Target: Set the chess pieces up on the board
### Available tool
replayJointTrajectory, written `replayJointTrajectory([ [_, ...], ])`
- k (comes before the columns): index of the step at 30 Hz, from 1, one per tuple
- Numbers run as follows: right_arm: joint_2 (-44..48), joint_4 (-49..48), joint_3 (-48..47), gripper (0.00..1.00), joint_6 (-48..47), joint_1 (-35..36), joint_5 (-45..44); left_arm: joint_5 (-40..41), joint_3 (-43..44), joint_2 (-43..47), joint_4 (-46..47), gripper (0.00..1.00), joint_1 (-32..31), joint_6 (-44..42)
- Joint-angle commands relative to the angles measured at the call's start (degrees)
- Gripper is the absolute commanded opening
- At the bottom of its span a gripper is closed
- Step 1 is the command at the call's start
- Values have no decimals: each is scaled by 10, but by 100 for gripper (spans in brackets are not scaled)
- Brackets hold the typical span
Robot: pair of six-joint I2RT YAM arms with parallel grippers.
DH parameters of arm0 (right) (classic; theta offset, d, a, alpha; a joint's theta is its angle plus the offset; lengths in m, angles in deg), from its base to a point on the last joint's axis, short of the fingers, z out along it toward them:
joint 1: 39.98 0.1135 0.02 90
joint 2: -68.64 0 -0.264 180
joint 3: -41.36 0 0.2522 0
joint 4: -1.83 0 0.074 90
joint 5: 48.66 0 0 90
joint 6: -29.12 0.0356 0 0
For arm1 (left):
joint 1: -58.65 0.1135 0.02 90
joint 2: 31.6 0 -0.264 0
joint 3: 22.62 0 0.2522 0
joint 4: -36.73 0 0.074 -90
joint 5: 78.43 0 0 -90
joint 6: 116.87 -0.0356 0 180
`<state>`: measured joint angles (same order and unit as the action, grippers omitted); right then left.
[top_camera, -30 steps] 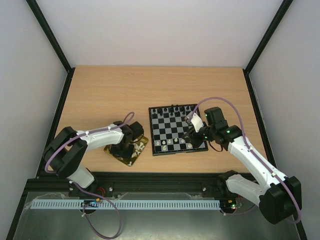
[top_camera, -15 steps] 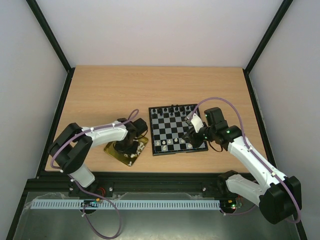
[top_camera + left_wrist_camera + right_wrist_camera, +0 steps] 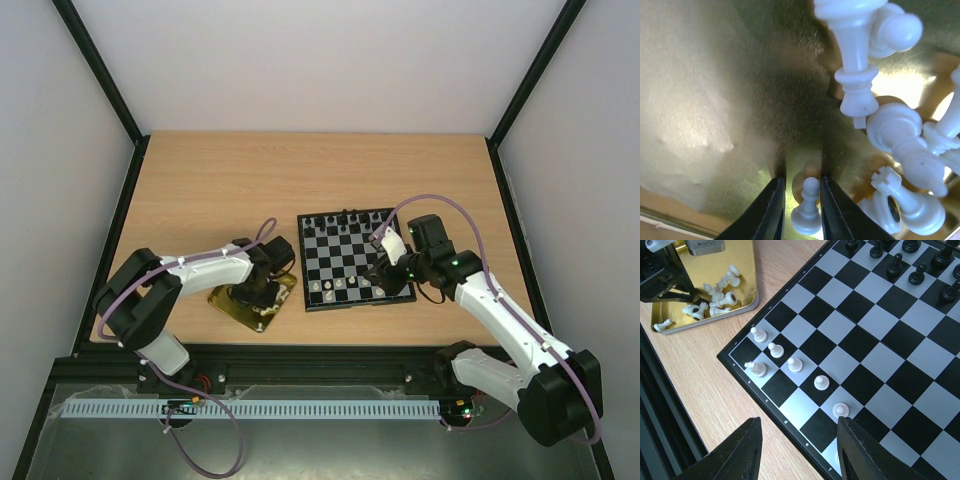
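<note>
The board (image 3: 356, 302) lies right of centre, with black chessmen along its far rows. A diagonal row of white pawns (image 3: 795, 364) and one other white piece (image 3: 756, 368) stand by its near edge. More white chess pieces (image 3: 900, 130) lie heaped in the gold tray (image 3: 226, 304). My left gripper (image 3: 802, 180) reaches down into that tray. Its jaws are narrowly open around a small white pawn (image 3: 807, 207); the right finger touches it and a thin gap shows on the left. My right gripper (image 3: 797, 427) hovers open over the board's near edge (image 3: 780, 417), holding nothing.
The gold tray (image 3: 747, 270) sits left of the board on the wooden table (image 3: 300, 180), near its front edge. Black frame rails run along the table's sides and front. Black chessmen (image 3: 897, 262) fill the board's far rows.
The left arm has swung slightly right over the tray and settled around the pawn. The right arm has not moved.
</note>
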<state>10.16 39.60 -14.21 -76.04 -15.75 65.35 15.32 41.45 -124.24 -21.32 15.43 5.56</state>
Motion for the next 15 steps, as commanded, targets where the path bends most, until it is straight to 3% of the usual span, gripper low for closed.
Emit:
replayJointTrajectory([
  [1, -7, 2, 8, 43, -5, -1, 9, -16, -27, 13, -6, 21, -5, 8],
  [15, -9, 3, 8, 43, -5, -1, 11, -22, -36, 5, -4, 22, -20, 7],
])
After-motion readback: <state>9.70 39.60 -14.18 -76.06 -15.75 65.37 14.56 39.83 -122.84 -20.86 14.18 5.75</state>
